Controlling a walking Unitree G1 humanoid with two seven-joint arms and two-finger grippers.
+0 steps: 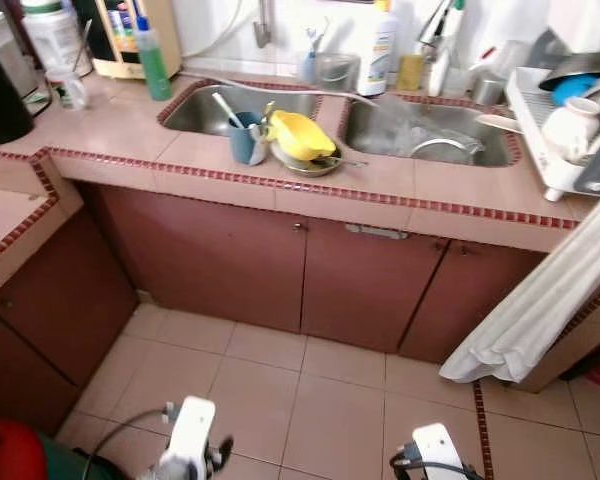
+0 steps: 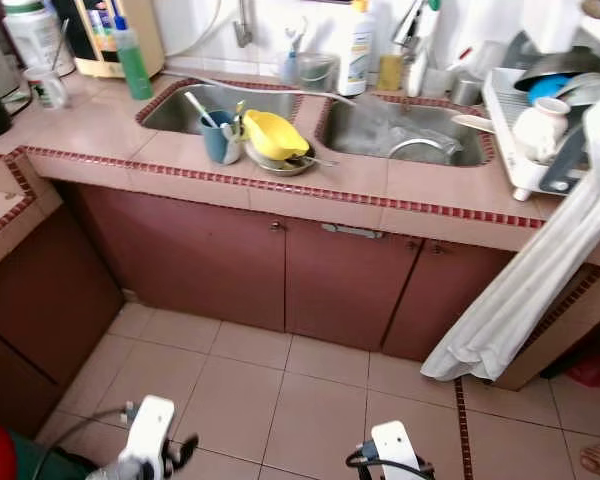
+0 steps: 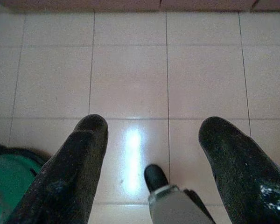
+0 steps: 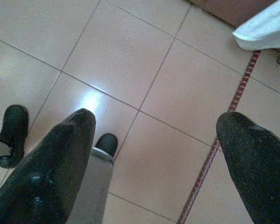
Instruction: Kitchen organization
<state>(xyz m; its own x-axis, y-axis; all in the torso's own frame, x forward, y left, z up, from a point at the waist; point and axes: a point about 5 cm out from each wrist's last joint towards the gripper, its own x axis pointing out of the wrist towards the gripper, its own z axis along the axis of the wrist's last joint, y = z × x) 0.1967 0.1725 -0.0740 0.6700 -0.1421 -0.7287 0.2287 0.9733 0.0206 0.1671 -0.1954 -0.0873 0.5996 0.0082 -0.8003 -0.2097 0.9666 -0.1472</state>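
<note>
A pink-tiled counter with a double sink stands ahead. On the ledge in front of the left basin sit a blue cup holding utensils and a yellow dish on a metal plate. Both arms hang low above the floor tiles, the left arm and the right arm at the bottom of the head view. In the wrist views my left gripper and my right gripper are open, with nothing between the fingers.
A white dish rack with dishes stands on the right of the counter, and a white cloth hangs off its edge. Bottles line the back wall. Brown cupboard doors run below. A red and green object sits by my left.
</note>
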